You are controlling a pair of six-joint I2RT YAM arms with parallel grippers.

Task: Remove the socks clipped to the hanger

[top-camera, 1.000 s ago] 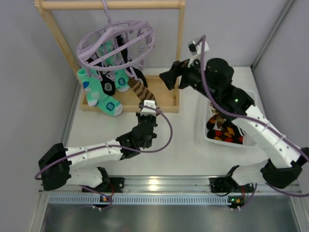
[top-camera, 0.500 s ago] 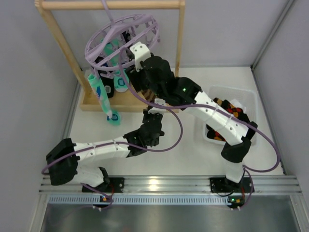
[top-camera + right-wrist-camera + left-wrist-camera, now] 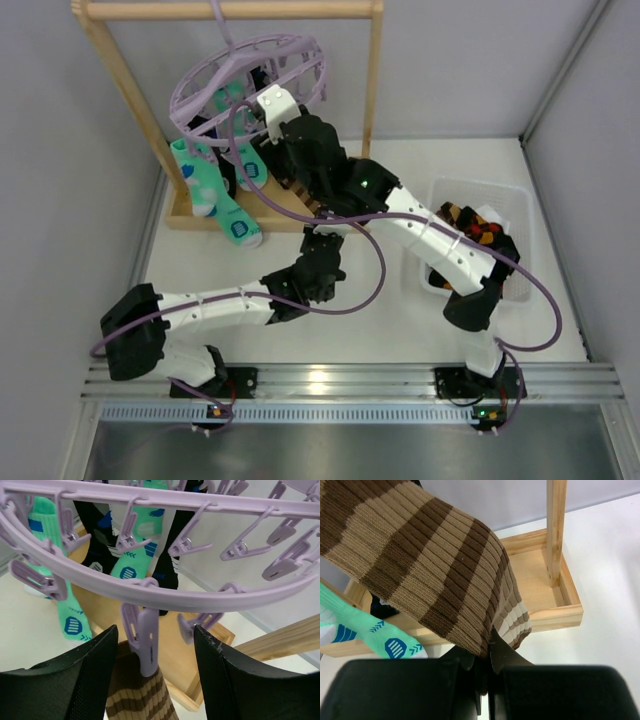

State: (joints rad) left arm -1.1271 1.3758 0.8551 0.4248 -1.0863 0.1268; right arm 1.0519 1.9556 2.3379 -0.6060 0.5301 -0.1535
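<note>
The lilac hanger (image 3: 250,80) hangs tilted from the wooden rack's top bar. Teal socks (image 3: 215,195) and two black socks (image 3: 167,565) are clipped under it. A brown striped sock (image 3: 435,570) hangs from one lilac clip peg (image 3: 147,642). My left gripper (image 3: 489,650) is shut on this sock's lower edge and holds it stretched. My right gripper (image 3: 155,630) is open, one finger on each side of that peg with a gap on both sides. In the top view the right arm hides the peg and most of the brown sock.
The wooden rack (image 3: 230,10) has a tray-like base (image 3: 540,580) and an upright post (image 3: 555,530) close by on the right. A white bin (image 3: 510,200) at the right holds black and orange argyle socks. Grey walls stand behind and on both sides.
My right arm moved left from close beside the hanger and narrowed its jaws around the peg. The hanger rocked and the teal socks swung. My left gripper kept hold of the brown sock.
</note>
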